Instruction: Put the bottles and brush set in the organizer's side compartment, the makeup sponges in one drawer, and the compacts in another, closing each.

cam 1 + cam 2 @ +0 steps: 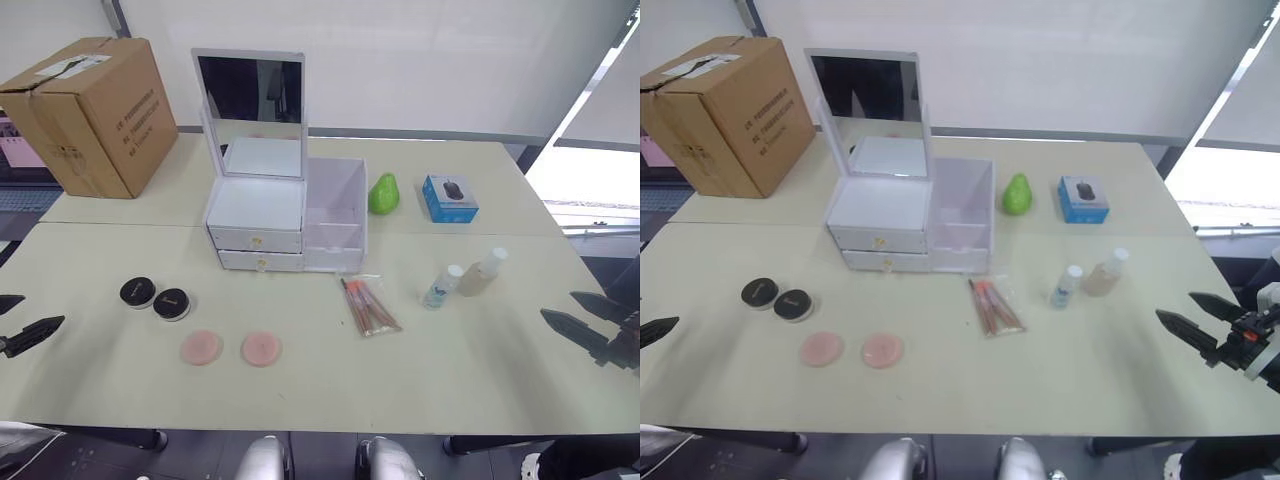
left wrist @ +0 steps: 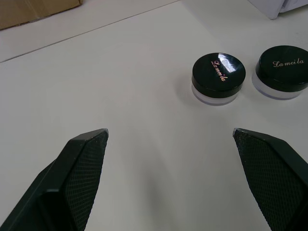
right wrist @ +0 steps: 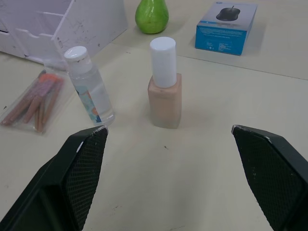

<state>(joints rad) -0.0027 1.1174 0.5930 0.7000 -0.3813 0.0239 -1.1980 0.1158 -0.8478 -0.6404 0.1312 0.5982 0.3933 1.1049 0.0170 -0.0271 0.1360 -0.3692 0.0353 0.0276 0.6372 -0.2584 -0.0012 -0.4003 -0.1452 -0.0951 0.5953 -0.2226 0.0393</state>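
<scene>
Both pincers released, grasping nothing: left pincer (image 1: 15, 325) at 9 o'clock on the counter (image 1: 480, 370), right pincer (image 1: 1205, 325) at 3. Organizer (image 1: 285, 215) at 12, drawers closed. Compacts (image 1: 155, 298) and sponges (image 1: 232, 348) toward 8; brush set (image 1: 368, 307) central; bottles (image 1: 465, 277) toward 2.

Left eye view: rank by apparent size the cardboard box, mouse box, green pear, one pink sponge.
Largest to smallest, as they look:
1. cardboard box, by far
2. mouse box
3. green pear and pink sponge: look about alike; the sponge lies nearer the camera, so no ranking between them.
</scene>
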